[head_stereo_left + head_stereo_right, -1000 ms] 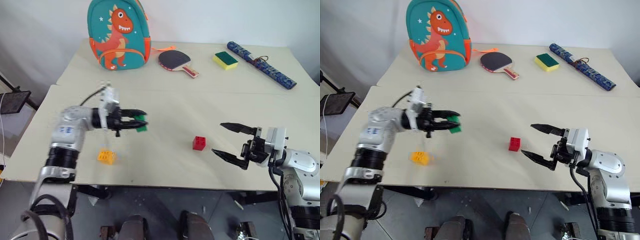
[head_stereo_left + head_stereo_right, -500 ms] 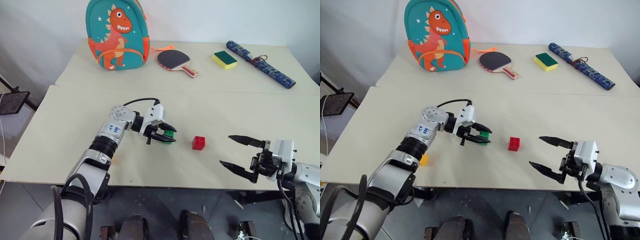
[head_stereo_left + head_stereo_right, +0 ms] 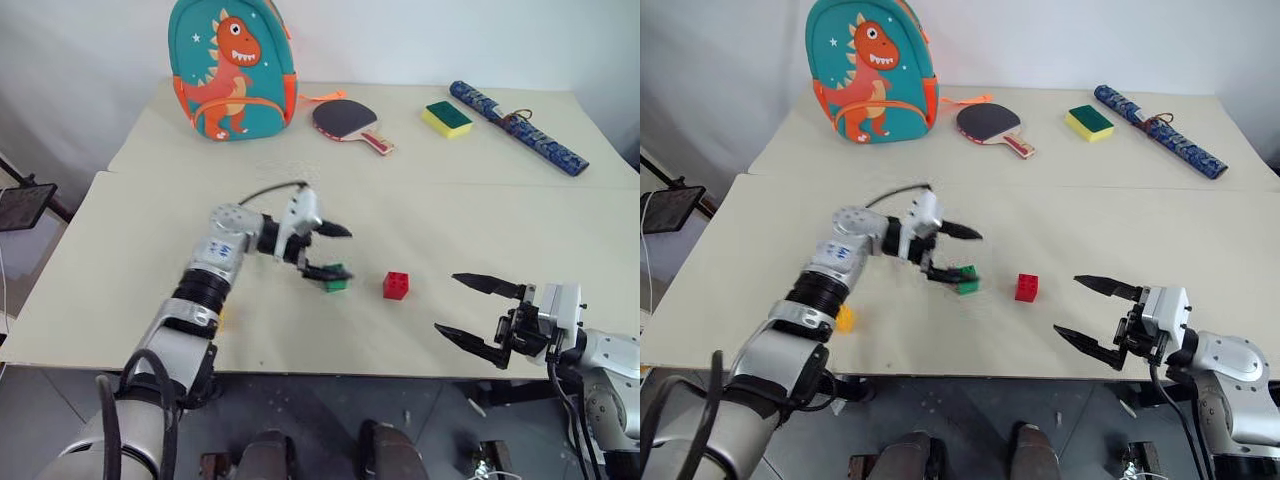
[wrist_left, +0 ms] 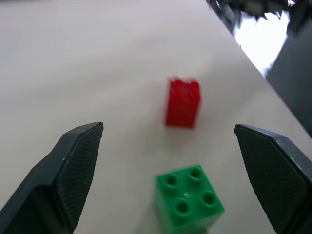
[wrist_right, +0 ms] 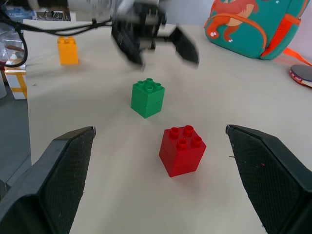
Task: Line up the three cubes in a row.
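The green cube (image 3: 336,280) stands on the table just left of the red cube (image 3: 396,286), with a small gap between them. My left gripper (image 3: 333,252) hovers at the green cube, open, its fingers spread to either side without touching it. In the left wrist view the green cube (image 4: 189,197) lies low between the fingers and the red cube (image 4: 183,102) beyond. The yellow-orange cube (image 3: 844,318) sits near the front left edge, partly behind my left arm. My right gripper (image 3: 450,303) is open and empty, to the right of the red cube.
At the back stand a dinosaur backpack (image 3: 235,65), a table tennis paddle (image 3: 345,120), a yellow-and-green sponge (image 3: 447,118) and a blue patterned tube (image 3: 518,128). A seam runs across between the two tables. The table's front edge is close below the cubes.
My left gripper carried the green cube rightward to beside the red cube, then opened and let it go. The right arm has barely moved.
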Robot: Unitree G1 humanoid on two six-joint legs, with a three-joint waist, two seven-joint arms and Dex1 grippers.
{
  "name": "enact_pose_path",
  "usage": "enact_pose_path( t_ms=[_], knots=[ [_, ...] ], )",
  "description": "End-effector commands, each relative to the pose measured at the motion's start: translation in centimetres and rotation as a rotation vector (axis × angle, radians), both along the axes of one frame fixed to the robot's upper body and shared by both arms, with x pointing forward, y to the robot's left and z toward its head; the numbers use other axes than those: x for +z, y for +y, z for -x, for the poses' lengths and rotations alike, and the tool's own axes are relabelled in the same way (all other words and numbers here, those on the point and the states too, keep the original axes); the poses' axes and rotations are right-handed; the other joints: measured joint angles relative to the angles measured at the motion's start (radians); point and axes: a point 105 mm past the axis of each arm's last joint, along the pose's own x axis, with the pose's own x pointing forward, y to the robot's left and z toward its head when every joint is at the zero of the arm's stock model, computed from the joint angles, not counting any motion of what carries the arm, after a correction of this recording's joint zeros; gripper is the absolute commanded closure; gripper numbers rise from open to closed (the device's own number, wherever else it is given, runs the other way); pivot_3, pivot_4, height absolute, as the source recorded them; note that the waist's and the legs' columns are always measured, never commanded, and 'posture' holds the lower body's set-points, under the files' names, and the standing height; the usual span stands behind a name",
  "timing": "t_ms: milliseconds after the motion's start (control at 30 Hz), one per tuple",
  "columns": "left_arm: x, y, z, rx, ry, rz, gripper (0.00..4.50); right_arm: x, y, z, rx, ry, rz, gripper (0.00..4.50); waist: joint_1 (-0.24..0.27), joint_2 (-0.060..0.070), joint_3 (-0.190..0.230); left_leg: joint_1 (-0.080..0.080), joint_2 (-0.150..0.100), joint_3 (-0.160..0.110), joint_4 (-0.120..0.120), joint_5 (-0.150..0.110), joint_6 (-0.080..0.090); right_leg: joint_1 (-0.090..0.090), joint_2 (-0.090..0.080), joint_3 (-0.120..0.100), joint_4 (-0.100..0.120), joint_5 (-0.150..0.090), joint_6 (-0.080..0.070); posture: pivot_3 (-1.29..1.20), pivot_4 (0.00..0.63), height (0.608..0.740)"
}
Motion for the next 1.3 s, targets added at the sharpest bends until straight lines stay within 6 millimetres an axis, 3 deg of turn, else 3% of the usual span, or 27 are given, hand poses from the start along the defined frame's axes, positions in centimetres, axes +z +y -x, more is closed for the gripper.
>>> enact_pose_path(
  t_ms=[33, 233, 367, 433, 533, 600, 667, 767, 867, 967, 1033, 1167, 1300],
  knots=[
    [2.1, 4.8, 0.7, 0.069, -0.044, 0.074, 0.05, 1.4, 0.5, -0.3, 0.038, -0.032, -0.030, 0.00, -0.013, 0.001, 0.000, 0.000, 0.000, 0.000, 0.000, 0.000, 0.000, 0.000, 0.000, 0.000, 0.000, 0.000, 0.000, 0.00, 0.150, 0.740],
    [2.5, 16.0, 2.8, 0.430, -0.173, 0.242, 0.05, 2.7, 3.8, -1.2, 0.160, -0.047, -0.094, 0.00, -0.025, 0.001, 0.000, 0.001, 0.001, -0.001, 0.000, 0.000, -0.001, 0.000, 0.000, 0.000, 0.002, 0.000, 0.000, 0.00, 0.150, 0.740],
    [-0.9, 22.4, 5.8, 0.726, -0.144, 0.195, 0.05, 4.2, 7.0, -0.6, 0.286, -0.118, -0.151, 0.00, -0.022, 0.001, 0.000, 0.001, 0.002, -0.002, 0.000, -0.001, -0.002, 0.000, 0.000, -0.001, 0.002, 0.000, 0.000, 0.00, 0.150, 0.740],
    [-2.2, 24.6, 7.7, 0.830, -0.109, 0.209, 0.05, 4.5, 8.4, 0.0, 0.357, -0.127, -0.159, 0.00, -0.014, 0.001, 0.000, 0.001, 0.002, -0.002, 0.000, -0.001, -0.002, -0.001, -0.001, -0.002, 0.003, 0.000, 0.000, 0.00, 0.150, 0.740],
    [-6.1, 28.3, 12.5, 1.000, -0.012, 0.171, 0.05, 4.6, 10.3, 0.9, 0.485, -0.164, -0.105, 0.00, -0.019, 0.000, 0.000, 0.001, 0.002, -0.002, 0.000, -0.003, -0.001, 0.000, -0.001, -0.002, 0.003, 0.000, 0.000, 0.00, 0.150, 0.740],
    [-7.0, 29.4, 13.9, 1.075, 0.015, 0.166, 0.05, 4.6, 10.6, 0.8, 0.506, -0.171, -0.095, 0.00, -0.019, 0.000, 0.000, 0.002, 0.003, -0.001, 0.000, -0.003, -0.002, -0.001, -0.001, -0.002, 0.003, 0.000, 0.000, 0.00, 0.150, 0.740],
    [-7.1, 29.7, 15.0, 1.104, 0.015, 0.153, 0.05, 4.5, 10.5, 0.7, 0.509, -0.168, -0.089, 0.00, -0.007, -0.001, -0.001, 0.001, 0.003, -0.002, 0.001, -0.004, -0.002, -0.001, -0.001, -0.003, 0.003, 0.000, 0.000, 0.00, 0.150, 0.740],
    [-6.8, 28.6, 15.7, 1.076, 0.001, 0.139, 0.05, 4.2, 10.2, 0.4, 0.513, -0.163, -0.063, 0.00, 0.004, -0.003, -0.002, 0.002, 0.003, -0.002, 0.001, -0.004, -0.002, 0.000, -0.002, -0.003, 0.003, 0.000, -0.002, 0.00, 0.150, 0.740],
    [-6.5, 25.5, 15.7, 1.010, 0.007, 0.171, 0.05, 3.8, 9.4, 0.0, 0.512, -0.142, -0.031, 0.00, 0.003, -0.003, -0.002, 0.002, 0.003, -0.001, 0.001, -0.005, -0.001, -0.001, -0.002, -0.003, 0.003, 0.001, -0.002, 0.00, 0.150, 0.740],
    [-8.0, 20.5, 16.0, 0.894, 0.059, 0.158, 0.05, 3.2, 8.0, -0.7, 0.472, -0.098, -0.001, 0.00, -0.004, -0.002, -0.002, 0.003, 0.004, 0.000, 0.001, -0.007, -0.001, -0.001, -0.002, -0.003, 0.002, 0.001, -0.002, 0.00, 0.150, 0.740],
    [-8.5, 18.7, 16.1, 0.863, 0.073, 0.154, 0.05, 2.9, 7.4, -0.9, 0.456, -0.081, 0.006, 0.00, -0.013, -0.002, -0.002, 0.003, 0.004, 0.001, 0.001, -0.007, 0.000, -0.001, -0.002, -0.004, 0.002, 0.001, -0.002, 0.00, 0.150, 0.740],
    [-8.3, 16.2, 15.3, 0.896, 0.067, 0.206, 0.05, 2.3, 6.6, -0.8, 0.439, -0.060, 0.009, 0.00, -0.018, -0.002, -0.002, 0.003, 0.005, 0.003, 0.000, -0.007, -0.001, -0.001, -0.001, -0.005, 0.002, 0.000, -0.003, 0.00, 0.150, 0.740],
    [-10.0, 15.3, 13.5, 1.059, 0.069, 0.228, 0.05, 1.8, 6.5, -0.3, 0.426, -0.036, -0.005, 0.00, -0.016, -0.001, -0.003, 0.003, 0.005, 0.004, 0.001, -0.007, -0.001, -0.001, -0.001, -0.005, 0.001, 0.000, -0.003, 0.00, 0.150, 0.740]
  ],
)
